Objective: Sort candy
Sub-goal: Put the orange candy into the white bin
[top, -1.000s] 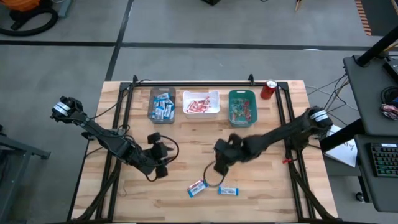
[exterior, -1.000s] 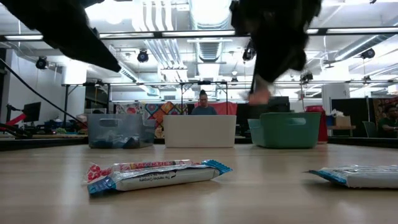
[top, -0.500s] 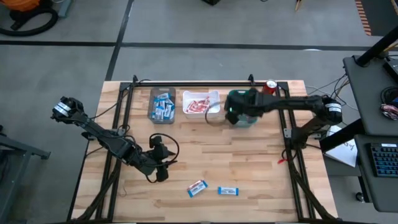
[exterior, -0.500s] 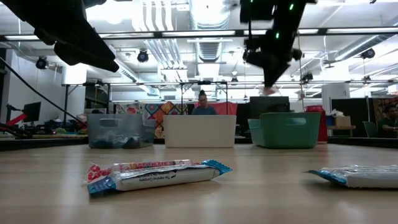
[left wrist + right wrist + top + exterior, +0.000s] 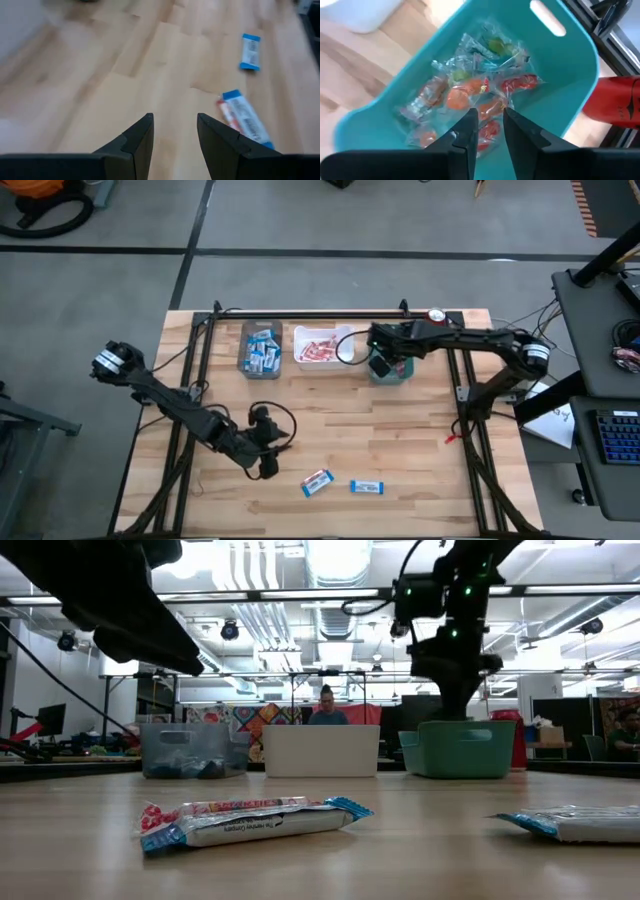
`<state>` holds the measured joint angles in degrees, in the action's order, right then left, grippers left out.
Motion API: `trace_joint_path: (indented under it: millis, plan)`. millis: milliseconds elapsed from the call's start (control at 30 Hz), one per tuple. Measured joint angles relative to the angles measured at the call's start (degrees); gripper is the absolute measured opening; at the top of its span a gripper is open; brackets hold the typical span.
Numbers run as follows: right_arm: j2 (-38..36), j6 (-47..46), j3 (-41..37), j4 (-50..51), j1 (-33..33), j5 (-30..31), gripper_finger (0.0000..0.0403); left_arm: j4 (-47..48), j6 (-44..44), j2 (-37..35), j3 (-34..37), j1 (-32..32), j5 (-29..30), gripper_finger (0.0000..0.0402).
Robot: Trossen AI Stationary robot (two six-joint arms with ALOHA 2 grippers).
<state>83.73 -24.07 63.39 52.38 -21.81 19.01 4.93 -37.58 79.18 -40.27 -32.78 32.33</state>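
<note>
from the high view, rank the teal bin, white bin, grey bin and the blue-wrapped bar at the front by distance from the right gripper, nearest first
1. Teal bin: right under the right gripper.
2. White bin: beside it, toward the left arm.
3. Grey bin: one further along the back row.
4. Blue-wrapped bar: near the table's front edge.
</note>
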Motion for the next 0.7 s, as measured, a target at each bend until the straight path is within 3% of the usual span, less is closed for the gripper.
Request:
trace_joint_path:
  millis: [200,433,700]
  plan:
    - [-3.98,-3.37,-0.22,-1.14,6.0,0.01,0.0086,-8.5,2.15,5.87,0.0,-1.13,-4.47,0.0135]
    - [-7.27,-7.46,-0.62,-5.67,16.51,2.17,0.0086,-23.24,14.44,16.53,-0.02,-3.2,-4.56,0.0135]
    - [-6.75,-12.8,-0.86,-6.84,25.71,5.59,0.0086,-32.21,11.63,25.33,0.0,-3.14,-4.38,0.0136]
